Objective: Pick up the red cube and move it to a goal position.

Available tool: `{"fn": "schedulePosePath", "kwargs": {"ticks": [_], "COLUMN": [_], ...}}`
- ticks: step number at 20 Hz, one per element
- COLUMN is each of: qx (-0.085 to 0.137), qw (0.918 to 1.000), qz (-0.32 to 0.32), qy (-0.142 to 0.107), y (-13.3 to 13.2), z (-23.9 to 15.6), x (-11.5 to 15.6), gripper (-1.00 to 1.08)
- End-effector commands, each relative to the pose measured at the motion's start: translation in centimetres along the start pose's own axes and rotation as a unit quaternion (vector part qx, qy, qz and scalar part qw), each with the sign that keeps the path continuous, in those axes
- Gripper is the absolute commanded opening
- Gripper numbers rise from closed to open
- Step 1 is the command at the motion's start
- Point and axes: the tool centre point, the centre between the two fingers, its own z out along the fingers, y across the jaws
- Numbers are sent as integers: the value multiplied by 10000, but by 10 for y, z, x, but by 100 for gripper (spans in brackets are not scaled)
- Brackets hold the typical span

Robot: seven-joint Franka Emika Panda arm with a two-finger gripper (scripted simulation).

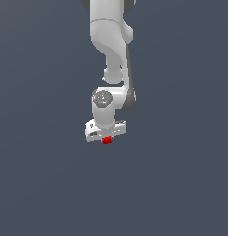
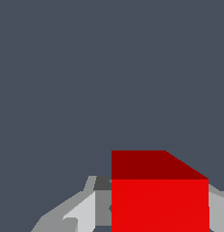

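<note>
The gripper is clamped on the red cube, its fingers apart only by the cube's width and pressing its sides, the cube sitting between them, under the white arm.

In the exterior view the arm runs off the top edge and the gripper hides only part of the red cube, whose base the wrist view cuts off.

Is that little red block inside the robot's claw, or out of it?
Inside: in the wrist view the red cube sits between the gripper fingers, grey finger beside it.
</note>
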Motion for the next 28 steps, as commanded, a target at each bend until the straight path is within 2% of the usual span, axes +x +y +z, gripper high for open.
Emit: {"fn": "schedulePosePath", "kwargs": {"ticks": [1, 17, 22, 28], "qx": [-3, -3, -3, -3], "qw": [10000, 10000, 10000, 10000], "qz": [-1, -1, -1, -1], "qy": [9, 9, 9, 9], "y": [0, 0, 0, 0], "z": [-14, -153, -180, -195], "x": [4, 42, 51, 56], "gripper": [-100, -100, -100, -100]}}
